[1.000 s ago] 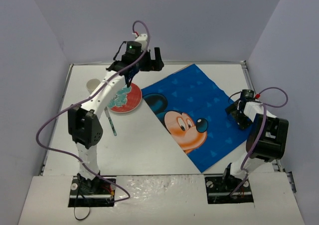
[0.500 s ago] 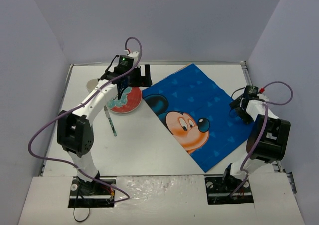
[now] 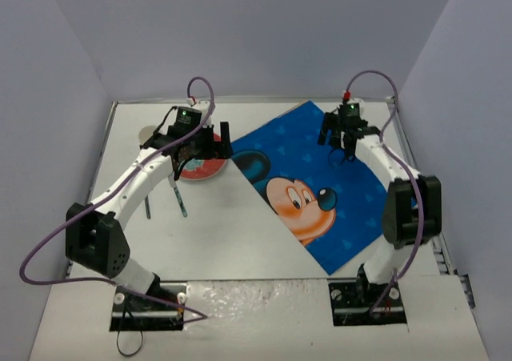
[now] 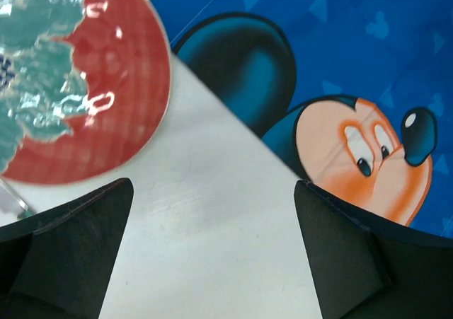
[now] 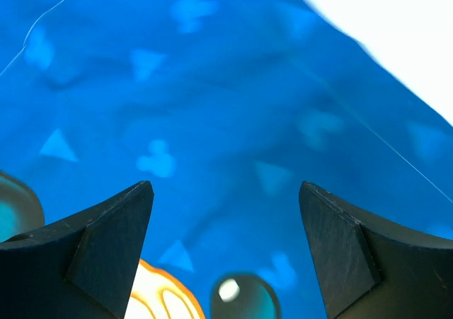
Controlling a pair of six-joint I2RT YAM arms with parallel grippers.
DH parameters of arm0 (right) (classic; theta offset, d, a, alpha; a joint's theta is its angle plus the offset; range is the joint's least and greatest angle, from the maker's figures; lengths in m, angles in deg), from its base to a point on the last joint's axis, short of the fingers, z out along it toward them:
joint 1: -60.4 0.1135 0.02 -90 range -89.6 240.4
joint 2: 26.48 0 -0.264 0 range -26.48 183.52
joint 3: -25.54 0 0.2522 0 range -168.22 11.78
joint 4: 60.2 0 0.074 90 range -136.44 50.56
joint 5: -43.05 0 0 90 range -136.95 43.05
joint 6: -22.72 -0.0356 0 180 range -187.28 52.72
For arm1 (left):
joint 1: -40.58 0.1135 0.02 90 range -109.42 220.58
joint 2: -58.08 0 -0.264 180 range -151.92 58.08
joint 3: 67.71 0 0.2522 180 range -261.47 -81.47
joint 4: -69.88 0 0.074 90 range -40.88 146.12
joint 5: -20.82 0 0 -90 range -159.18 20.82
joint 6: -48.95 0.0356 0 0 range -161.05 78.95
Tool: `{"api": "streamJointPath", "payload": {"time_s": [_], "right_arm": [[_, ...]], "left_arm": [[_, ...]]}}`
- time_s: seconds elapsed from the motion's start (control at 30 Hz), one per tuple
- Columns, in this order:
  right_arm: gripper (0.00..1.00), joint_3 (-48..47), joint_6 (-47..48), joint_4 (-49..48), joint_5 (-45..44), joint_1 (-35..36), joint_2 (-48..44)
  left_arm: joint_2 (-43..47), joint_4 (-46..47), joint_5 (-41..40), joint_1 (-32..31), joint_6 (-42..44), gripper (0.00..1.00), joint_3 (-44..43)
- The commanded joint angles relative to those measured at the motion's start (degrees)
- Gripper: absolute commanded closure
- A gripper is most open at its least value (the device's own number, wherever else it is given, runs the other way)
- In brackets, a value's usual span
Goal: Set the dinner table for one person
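Observation:
The white dinner table (image 3: 232, 241) has a blue cartoon-mouse placemat (image 3: 320, 185) lying diagonally at centre right. A red plate with a teal middle (image 3: 204, 167) sits left of the placemat's corner; it also shows in the left wrist view (image 4: 106, 100), next to the placemat (image 4: 340, 71). My left gripper (image 3: 218, 141) hovers open and empty over bare table (image 4: 212, 234) between plate and placemat (image 4: 212, 192). My right gripper (image 3: 342, 146) hovers open and empty over the placemat's far part (image 5: 226, 192); the blue mat (image 5: 212, 107) fills that view.
Two thin utensils lie on the table left of centre, one (image 3: 179, 194) below the plate and one (image 3: 148, 206) partly under the left arm. A round pale object (image 3: 148, 134) shows behind the left arm. Lavender walls enclose the table.

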Motion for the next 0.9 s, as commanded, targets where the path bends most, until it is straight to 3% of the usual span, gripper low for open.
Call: {"api": "streamJointPath", "payload": {"time_s": [0.0, 0.47, 0.87], "right_arm": [[0.19, -6.33, 9.66, -3.9, 3.79, 3.81, 6.41], [0.17, -15.15, 17.86, -10.96, 4.64, 6.62, 23.39], [0.16, -24.54, 19.72, -10.37, 9.84, 5.55, 31.28]], "left_arm": [[8.66, -1.3, -2.03, 1.04, -1.14, 0.05, 4.91], [21.25, -7.34, -7.11, 1.48, -3.28, 0.04, 13.96], [22.82, -9.28, -8.03, 1.93, -2.21, 0.05, 13.61]]}}
